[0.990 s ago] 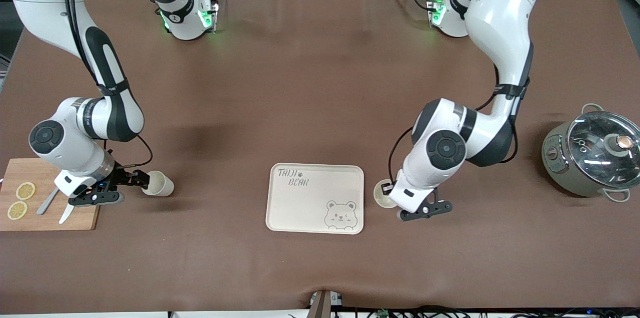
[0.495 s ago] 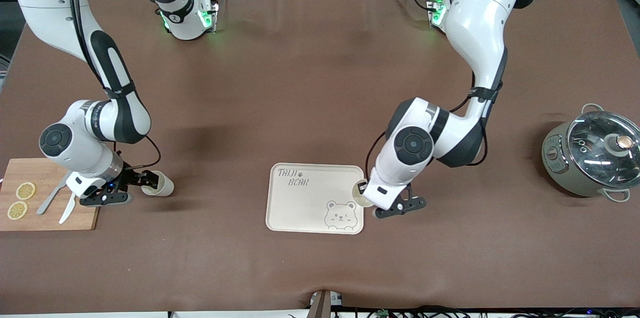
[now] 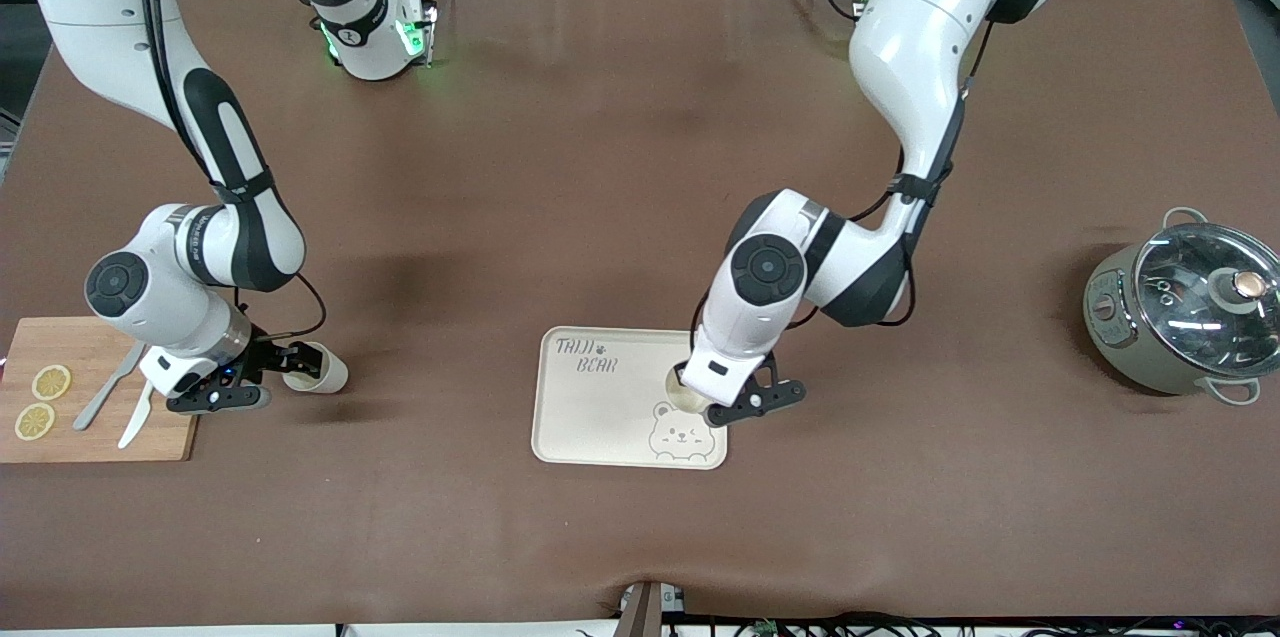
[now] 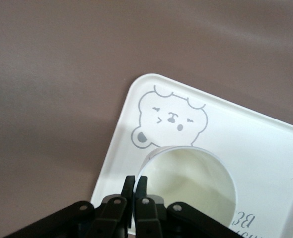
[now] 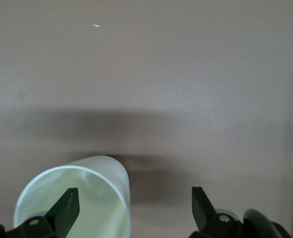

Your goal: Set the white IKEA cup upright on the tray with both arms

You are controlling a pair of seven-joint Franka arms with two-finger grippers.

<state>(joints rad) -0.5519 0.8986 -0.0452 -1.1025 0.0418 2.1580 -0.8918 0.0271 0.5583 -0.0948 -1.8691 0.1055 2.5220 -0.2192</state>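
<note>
Left claw (image 3: 722,404), pinched shut on a cup's (image 3: 685,394) rim, holds it over the tray's (image 3: 600,417) bear corner; right claw (image 3: 272,374) gapes around a second cup (image 3: 318,369) lying by the board (image 3: 95,357).

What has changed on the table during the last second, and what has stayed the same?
The left gripper, shut on the rim of an upright cup, carried it from the table beside the tray to over the tray, above the bear drawing. The right gripper shifted slightly toward the lying cup, one finger inside its mouth, still open. The tray, cutting board and pot stayed put.
</note>
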